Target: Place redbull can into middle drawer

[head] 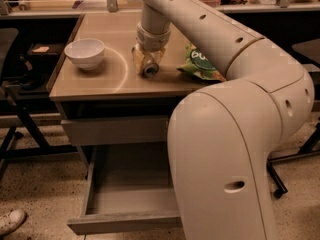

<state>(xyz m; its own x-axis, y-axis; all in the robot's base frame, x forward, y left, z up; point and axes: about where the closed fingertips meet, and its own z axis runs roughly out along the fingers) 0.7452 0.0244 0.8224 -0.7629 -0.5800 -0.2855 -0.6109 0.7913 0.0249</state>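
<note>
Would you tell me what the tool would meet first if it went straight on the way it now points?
Most likely the redbull can, lying right at the tool's tip on the tabletop; whether they already touch is unclear.

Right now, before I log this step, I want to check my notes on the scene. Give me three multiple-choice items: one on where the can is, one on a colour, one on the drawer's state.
1. Where is the can?
A. On the table, at the gripper, between the bowl and the snack bag
B. Inside the bowl
C. On top of the snack bag

2. What colour is the snack bag?
A. Red
B. Green
C. Blue

3. The lower drawer is:
A. Pushed shut
B. Taken out altogether
C. Pulled open

Answers:
1 A: the can lies on the table right at the gripper, apart from the bowl and the bag.
2 B: the bag's wrapper is plainly green.
3 C: its inside shows below the closed drawer front above it.
</note>
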